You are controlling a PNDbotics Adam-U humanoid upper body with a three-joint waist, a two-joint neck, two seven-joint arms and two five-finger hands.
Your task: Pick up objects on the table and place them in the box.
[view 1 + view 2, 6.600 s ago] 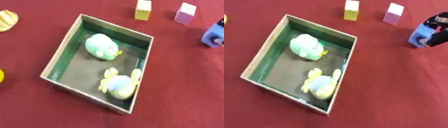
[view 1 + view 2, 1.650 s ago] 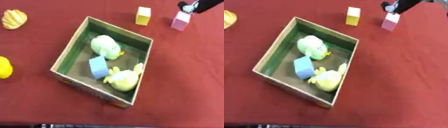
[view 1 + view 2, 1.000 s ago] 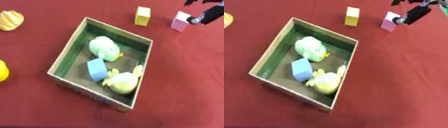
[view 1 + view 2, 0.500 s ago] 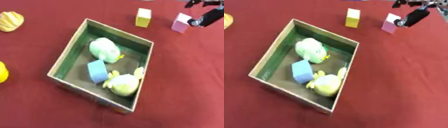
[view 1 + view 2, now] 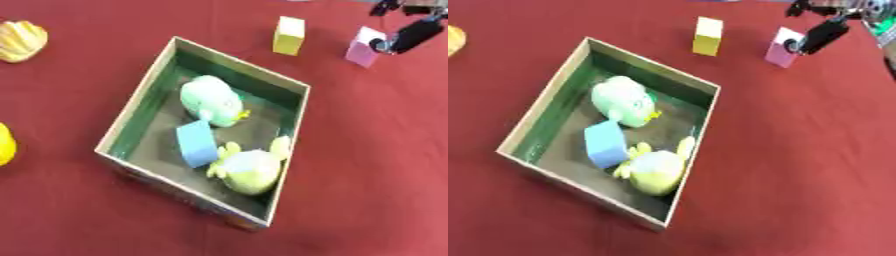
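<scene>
Right robot hand [image 5: 409, 36] reached pink block [image 5: 363, 46] | yellow block [image 5: 289, 35] beside

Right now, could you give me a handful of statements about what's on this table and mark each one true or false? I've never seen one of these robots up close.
1. A blue block lies inside the box. True.
2. The yellow block is inside the box. False: it stands on the red cloth beyond the box, outside it.
3. The robot's right hand is at the pink block. True, at the block's right side.
4. The box holds nothing but the blue block. False: two soft pale-green toys lie in it too.
5. The robot's left hand is holding a toy over the box. False: no left hand shows in either view.
</scene>
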